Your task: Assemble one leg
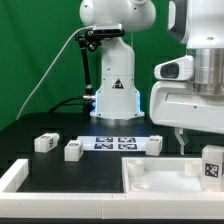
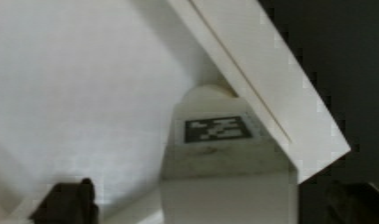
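Observation:
One leg (image 1: 211, 163), a stubby white block with a square marker tag, stands upright on the right end of the large white panel (image 1: 150, 180). My gripper (image 1: 204, 142) hangs over it, jaws open. One finger (image 1: 181, 140) shows to the exterior view's left of the leg; the other is out of frame. In the wrist view the leg (image 2: 221, 150) runs between the two dark fingertips of the gripper (image 2: 204, 205), with a gap on each side, beside a raised edge of the panel (image 2: 257, 70). Three more legs lie on the black table: (image 1: 44, 142), (image 1: 72, 150), (image 1: 152, 146).
The marker board (image 1: 112, 141) lies flat in front of the robot base (image 1: 113, 95). A white L-shaped fence (image 1: 14, 180) borders the table at the exterior view's lower left. A green backdrop stands behind.

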{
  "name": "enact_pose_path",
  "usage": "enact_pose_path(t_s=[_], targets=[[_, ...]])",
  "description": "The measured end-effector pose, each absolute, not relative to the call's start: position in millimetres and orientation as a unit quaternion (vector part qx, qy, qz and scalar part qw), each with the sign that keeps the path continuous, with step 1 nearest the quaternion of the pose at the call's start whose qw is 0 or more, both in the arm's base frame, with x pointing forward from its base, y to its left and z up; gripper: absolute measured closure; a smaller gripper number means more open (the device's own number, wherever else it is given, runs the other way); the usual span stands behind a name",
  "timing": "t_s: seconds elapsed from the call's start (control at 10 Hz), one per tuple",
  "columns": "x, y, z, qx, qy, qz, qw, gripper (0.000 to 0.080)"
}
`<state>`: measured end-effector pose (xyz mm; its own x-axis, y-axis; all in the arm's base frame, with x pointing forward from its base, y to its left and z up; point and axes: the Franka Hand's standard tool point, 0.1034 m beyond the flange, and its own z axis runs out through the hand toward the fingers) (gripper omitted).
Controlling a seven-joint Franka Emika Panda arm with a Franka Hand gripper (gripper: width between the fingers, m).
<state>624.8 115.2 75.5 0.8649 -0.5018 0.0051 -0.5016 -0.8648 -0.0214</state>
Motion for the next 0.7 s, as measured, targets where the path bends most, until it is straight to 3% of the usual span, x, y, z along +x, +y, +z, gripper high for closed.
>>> enact_pose_path(t_s=[0.3, 0.5, 0.7], targets=[[625.7, 114.8, 75.5, -0.966, 0.257, -0.009, 0.010, 0.0160], [625.8, 114.7, 75.5, -0.966, 0.257, -0.009, 0.010, 0.0491], [625.8, 114.6, 75.4, -0.963, 0.270, -0.009, 0.011, 0.0509]])
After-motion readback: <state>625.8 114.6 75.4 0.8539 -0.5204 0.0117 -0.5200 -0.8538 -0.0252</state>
